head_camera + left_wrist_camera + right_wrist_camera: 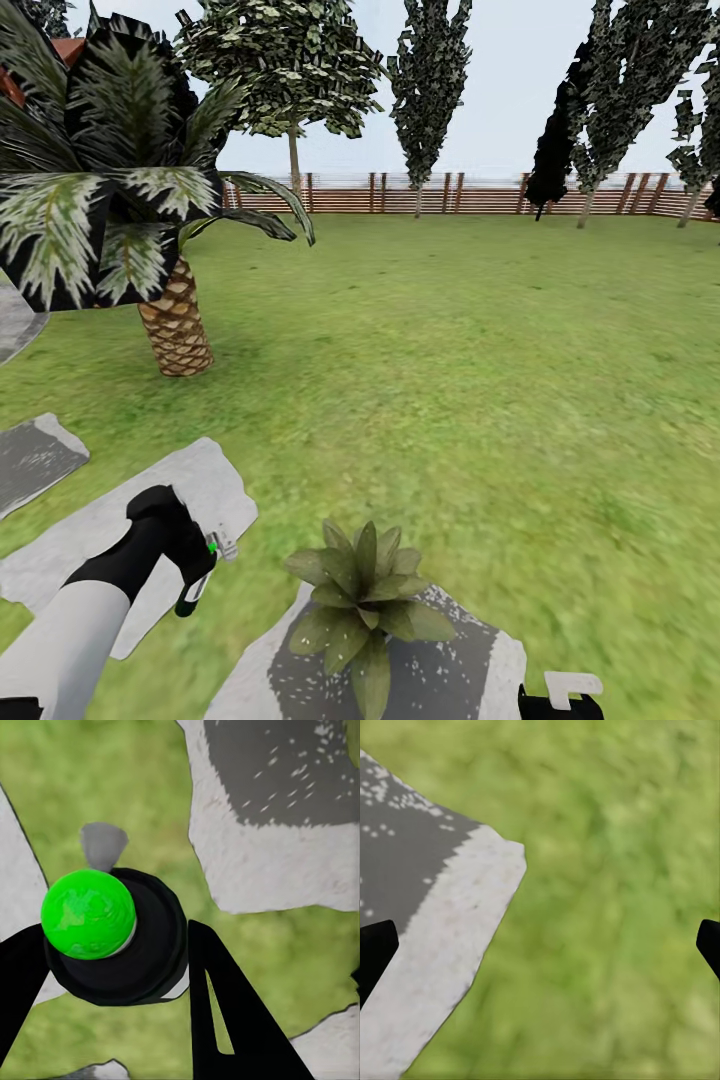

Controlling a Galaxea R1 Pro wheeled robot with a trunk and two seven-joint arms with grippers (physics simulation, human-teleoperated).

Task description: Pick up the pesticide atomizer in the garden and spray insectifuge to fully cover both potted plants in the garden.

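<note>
potted plant (365,598): 1 | palm (176,325): 1 | stepping stones (120,535): 3

My left arm (75,625): pale grey-white round forearm, w/ a black sleeve-like wrist section above it, glossy, rounded at the knuckle end. Left gripper (203,570) is black too, w/ a small green spot and a light grey bit by its tip. In the left wrist view my fingers (240,1020) are flat black wedges, one w/ a long narrow slot cut thru it. Right gripper (562,698): black body, white angular bracket-like piece on top. Right fingers (375,949) show as plain black tips.
</note>
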